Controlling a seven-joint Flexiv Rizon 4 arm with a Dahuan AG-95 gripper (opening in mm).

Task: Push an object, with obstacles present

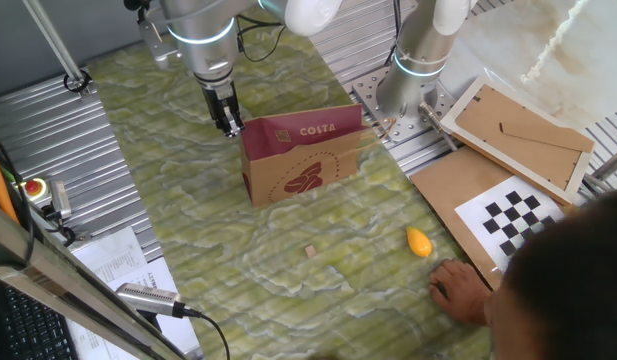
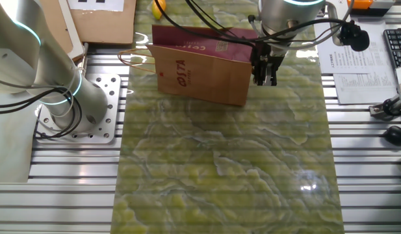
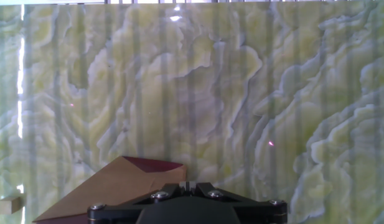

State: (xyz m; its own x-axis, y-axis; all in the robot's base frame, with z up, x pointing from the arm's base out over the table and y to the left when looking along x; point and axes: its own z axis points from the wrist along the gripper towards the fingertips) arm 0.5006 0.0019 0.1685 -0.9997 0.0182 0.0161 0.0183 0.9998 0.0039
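Note:
The tiny pale tan cube (image 1: 310,251) lies on the green marbled mat in front of the bag; it also shows at the lower left edge of the hand view (image 3: 10,204). The brown COSTA paper bag (image 1: 298,150) stands upright between the cube and my gripper (image 1: 228,125). The gripper hangs beside the bag's far top corner, fingers together and holding nothing. In the other fixed view the gripper (image 2: 264,73) sits at the right end of the bag (image 2: 200,71), and the cube is hidden. In the hand view the gripper (image 3: 187,185) is shut, with the bag's corner (image 3: 117,186) just left.
An orange-yellow teardrop lump (image 1: 418,241) lies on the mat right of the cube. A person's hand (image 1: 458,290) rests at the mat's front right edge. A second robot base (image 1: 408,90), a wooden frame (image 1: 518,135) and a checkerboard sheet (image 1: 513,215) stand to the right.

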